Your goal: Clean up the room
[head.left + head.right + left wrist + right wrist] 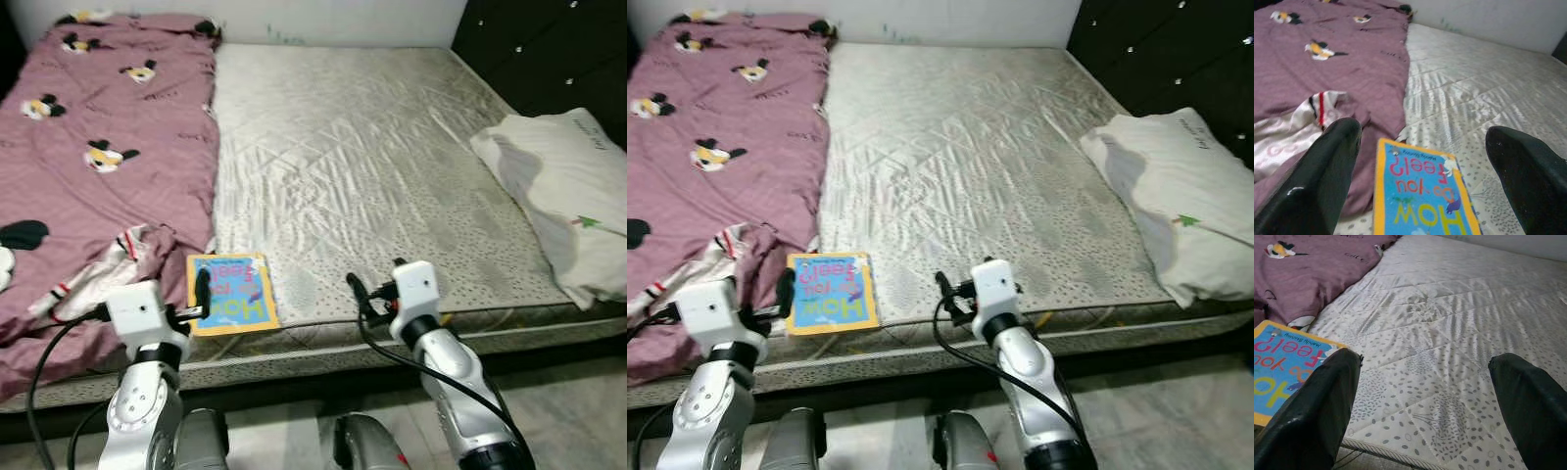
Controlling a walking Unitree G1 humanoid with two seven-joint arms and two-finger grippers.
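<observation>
— What's the surface like?

— A bed fills most of the head view: a bare mattress (372,166) in pale quilted fabric with a speckled leaf print, running from the lower edge up to a white wall (333,20) at the top. A mauve duvet (108,147) with cartoon mouse heads covers the left third, its near end rumpled back to show a white lining. A white pillow (563,196) lies at the right edge, below a dark studded headboard (549,49) in the upper right corner. Pale floor shows along the bottom.

— And the thing to tidy?

— A picture book (231,292) (blue cover, yellow border, "How Do You Feel?") lies flat at the mattress's near edge, lower left of centre, just beside the duvet's edge.

— The arms?

— Both are raised before the bed. The left gripper (1422,176) points at the book, fingers spread wide, holding nothing. The right gripper (1425,406) hovers over bare mattress right of the book, likewise spread and empty.
</observation>
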